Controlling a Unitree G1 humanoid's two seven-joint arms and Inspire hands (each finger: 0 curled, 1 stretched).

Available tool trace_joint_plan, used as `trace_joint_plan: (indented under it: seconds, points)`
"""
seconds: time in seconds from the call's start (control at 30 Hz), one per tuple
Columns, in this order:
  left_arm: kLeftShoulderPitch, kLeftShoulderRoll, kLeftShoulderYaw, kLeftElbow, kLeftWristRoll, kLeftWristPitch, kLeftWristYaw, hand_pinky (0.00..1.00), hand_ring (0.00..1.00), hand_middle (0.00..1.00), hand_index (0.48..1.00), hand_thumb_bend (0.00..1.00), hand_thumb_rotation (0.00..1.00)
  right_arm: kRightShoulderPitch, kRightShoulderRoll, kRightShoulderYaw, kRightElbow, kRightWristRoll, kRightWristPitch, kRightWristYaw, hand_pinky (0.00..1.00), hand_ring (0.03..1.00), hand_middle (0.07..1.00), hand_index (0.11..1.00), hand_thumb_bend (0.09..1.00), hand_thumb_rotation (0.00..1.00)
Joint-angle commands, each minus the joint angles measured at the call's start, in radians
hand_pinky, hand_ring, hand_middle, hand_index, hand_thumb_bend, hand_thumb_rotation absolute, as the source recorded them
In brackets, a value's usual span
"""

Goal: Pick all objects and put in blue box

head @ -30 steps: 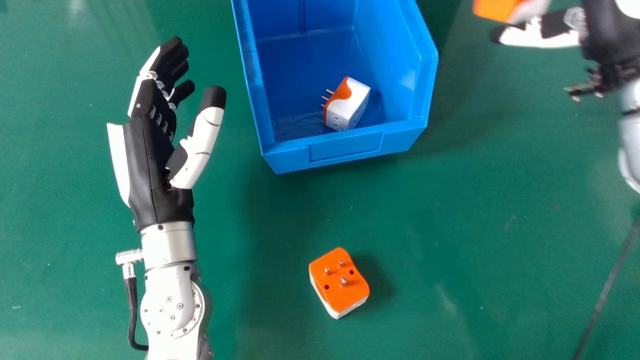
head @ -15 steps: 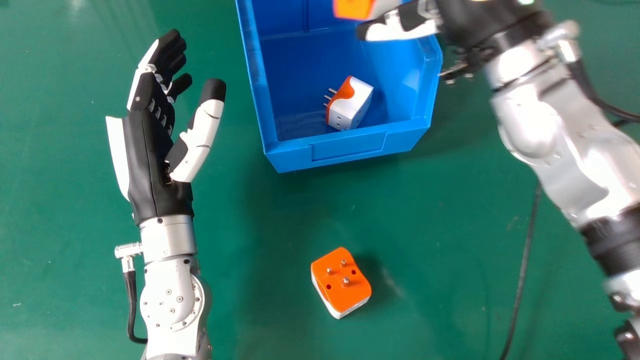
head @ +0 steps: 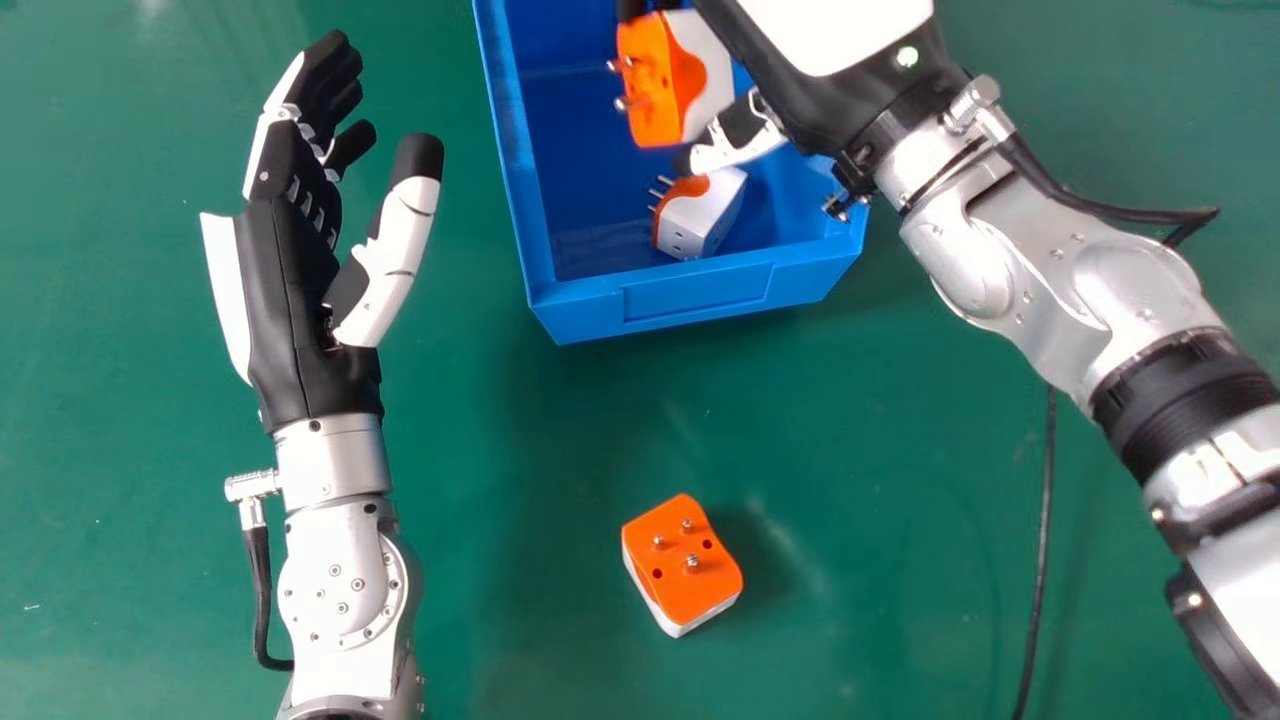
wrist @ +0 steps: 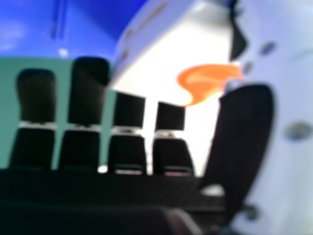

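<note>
The right hand (head: pixel 825 100) occupies the upper right portion of the head view and grips the held adapter (head: pixel 655 85), which is orange and white. In the right hand view, the unit is retained between the dark fingers and the thumb. In the head view, it is positioned over the opening of the blue box (head: pixel 690 290) at the upper centre of the frame, with its orange face and metal pins directed toward the left of the frame. Its clearance above the box floor cannot be determined.

The boxed adapter (head: pixel 700 220) rests inside the box, near the wall at the lower side of the opening. Its pins face left, and the thumb of the right hand partly overlaps it in the view.

The table adapter (head: pixel 682 575) is located at the lower centre of the frame on the green table (head: pixel 850 450), well apart from the box. Its orange face is uppermost, pins upright.

The left hand (head: pixel 300 270), at the left of the frame, is in the released state: fingers extended toward the top, thumb spread.
</note>
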Motion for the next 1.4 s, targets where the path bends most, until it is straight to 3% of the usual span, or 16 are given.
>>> trace_joint_plan:
  seconds: [0.0, 0.07, 0.13, 0.3, 0.47, 0.6, 0.77, 0.9, 0.97, 1.03, 1.1, 1.13, 1.17, 1.23, 1.3, 1.37]
  points:
    - [-0.001, -0.002, -0.005, -0.029, 0.018, -0.005, 0.011, 0.83, 0.86, 0.85, 0.813, 0.65, 0.48, -0.068, 0.006, 0.017, 0.056, -0.009, -0.007, -0.052, 0.31, 0.401, 0.502, 0.527, 0.504, 0.00]
    - [0.000, -0.005, -0.006, -0.032, 0.014, -0.005, 0.012, 0.83, 0.86, 0.85, 0.813, 0.65, 0.48, -0.082, 0.010, 0.033, 0.106, -0.009, -0.011, -0.067, 0.31, 0.401, 0.502, 0.527, 0.504, 0.00]
    - [-0.001, -0.006, -0.008, -0.031, 0.006, -0.010, 0.004, 0.83, 0.86, 0.85, 0.813, 0.64, 0.48, -0.091, 0.009, 0.044, 0.146, -0.001, -0.016, -0.058, 0.32, 0.410, 0.502, 0.522, 0.503, 0.00]
    - [0.002, -0.004, -0.010, -0.038, 0.020, -0.006, 0.013, 0.83, 0.86, 0.85, 0.813, 0.64, 0.48, -0.097, 0.002, 0.079, 0.181, -0.013, -0.014, -0.072, 0.34, 0.426, 0.504, 0.518, 0.501, 0.00]
    - [0.008, -0.006, -0.011, -0.050, 0.006, -0.006, 0.001, 0.83, 0.87, 0.85, 0.815, 0.63, 0.47, -0.092, -0.001, 0.105, 0.178, -0.015, -0.019, -0.047, 0.33, 0.431, 0.494, 0.529, 0.498, 0.00]
    - [0.014, -0.007, -0.011, -0.060, 0.015, 0.000, 0.009, 0.83, 0.86, 0.85, 0.814, 0.63, 0.47, -0.090, -0.004, 0.114, 0.175, -0.014, -0.020, -0.037, 0.32, 0.435, 0.485, 0.537, 0.497, 0.00]
    - [0.013, -0.009, -0.013, -0.053, 0.026, -0.003, 0.019, 0.83, 0.86, 0.85, 0.814, 0.63, 0.47, -0.083, -0.014, 0.126, 0.156, -0.032, 0.005, -0.029, 0.32, 0.436, 0.483, 0.538, 0.496, 0.00]
    - [0.016, -0.010, -0.015, -0.055, 0.028, -0.005, 0.020, 0.83, 0.86, 0.85, 0.813, 0.63, 0.47, -0.072, -0.030, 0.144, 0.118, -0.055, 0.056, -0.009, 0.32, 0.442, 0.498, 0.537, 0.495, 0.00]
    - [0.018, -0.010, -0.014, -0.052, 0.028, -0.009, 0.020, 0.83, 0.86, 0.85, 0.813, 0.63, 0.47, -0.061, -0.037, 0.156, 0.082, -0.082, 0.124, 0.012, 0.37, 0.481, 0.545, 0.529, 0.498, 0.02]
    - [0.022, -0.009, -0.014, -0.053, 0.030, -0.010, 0.022, 0.83, 0.86, 0.85, 0.812, 0.62, 0.47, -0.044, -0.039, 0.154, 0.043, -0.092, 0.176, 0.033, 0.51, 0.617, 0.676, 0.638, 0.606, 0.07]
    - [0.027, -0.009, -0.014, -0.053, 0.031, -0.009, 0.024, 0.83, 0.86, 0.85, 0.812, 0.62, 0.47, -0.030, -0.042, 0.157, 0.011, -0.102, 0.217, 0.044, 0.51, 0.617, 0.676, 0.638, 0.606, 0.07]
    - [0.028, -0.009, -0.013, -0.052, 0.031, -0.010, 0.025, 0.83, 0.86, 0.85, 0.812, 0.63, 0.47, -0.024, -0.044, 0.160, 0.001, -0.110, 0.233, 0.042, 0.59, 0.694, 0.741, 0.697, 0.664, 0.11]
    - [0.029, -0.009, -0.013, -0.051, 0.028, -0.010, 0.024, 0.83, 0.86, 0.85, 0.812, 0.63, 0.47, -0.019, -0.045, 0.161, -0.007, -0.115, 0.243, 0.034, 0.59, 0.694, 0.741, 0.697, 0.664, 0.11]
    - [0.031, -0.010, -0.013, -0.051, 0.028, -0.009, 0.025, 0.84, 0.86, 0.85, 0.811, 0.63, 0.47, -0.011, -0.049, 0.160, -0.023, -0.121, 0.254, 0.019, 0.79, 0.843, 0.867, 0.844, 0.786, 0.24]
    - [0.033, -0.008, -0.013, -0.051, 0.038, -0.006, 0.032, 0.84, 0.86, 0.85, 0.810, 0.64, 0.47, -0.006, -0.051, 0.158, -0.037, -0.123, 0.266, 0.019, 0.87, 0.900, 0.915, 0.900, 0.835, 0.30]
    - [0.034, -0.007, -0.016, -0.049, 0.041, -0.006, 0.032, 0.84, 0.86, 0.85, 0.810, 0.64, 0.48, -0.001, -0.054, 0.155, -0.052, -0.124, 0.280, 0.019, 0.92, 0.936, 0.946, 0.936, 0.865, 0.33]
